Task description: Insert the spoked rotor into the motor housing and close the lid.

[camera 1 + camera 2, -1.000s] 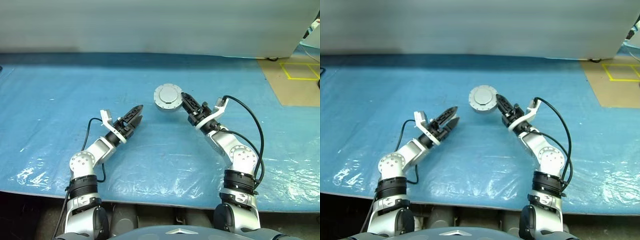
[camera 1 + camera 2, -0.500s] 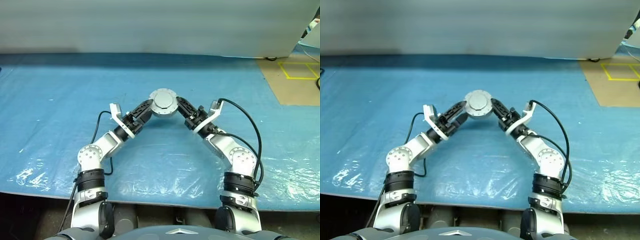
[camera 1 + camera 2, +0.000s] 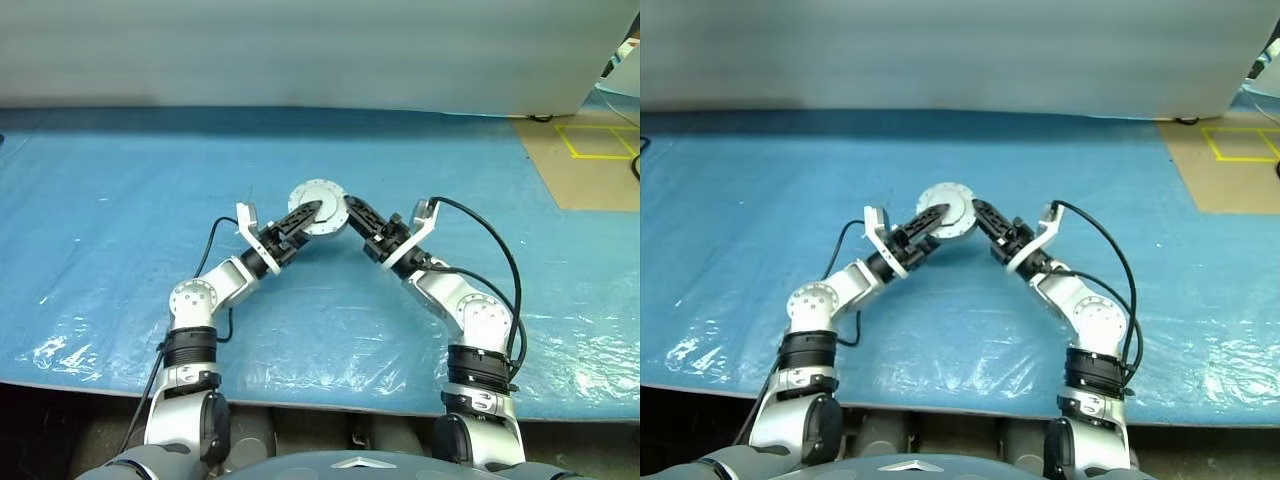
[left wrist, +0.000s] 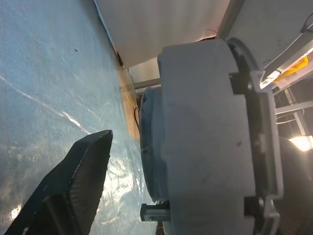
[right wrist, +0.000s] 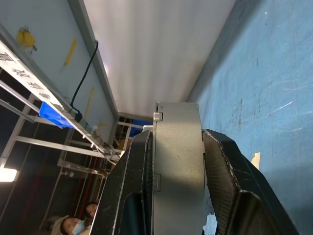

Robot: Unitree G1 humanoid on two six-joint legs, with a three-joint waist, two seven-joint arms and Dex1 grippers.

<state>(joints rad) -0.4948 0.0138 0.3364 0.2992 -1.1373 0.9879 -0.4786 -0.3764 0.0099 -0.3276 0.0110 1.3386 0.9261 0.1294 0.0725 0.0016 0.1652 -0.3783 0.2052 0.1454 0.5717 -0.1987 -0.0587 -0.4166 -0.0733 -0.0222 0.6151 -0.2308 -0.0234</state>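
Right claw (image 3: 352,208) pinches thick round motor housing (image 3: 317,208).

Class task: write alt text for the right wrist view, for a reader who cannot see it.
The right gripper has its black jaws clamped on the rim of the grey motor housing, seen edge-on. Blue table covering lies beyond, beside a pale wall.

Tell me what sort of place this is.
Probably a workshop or lab: a bench under a blue plastic sheet, yellow floor tape beside it, and metal racking with a blue bin in the background.
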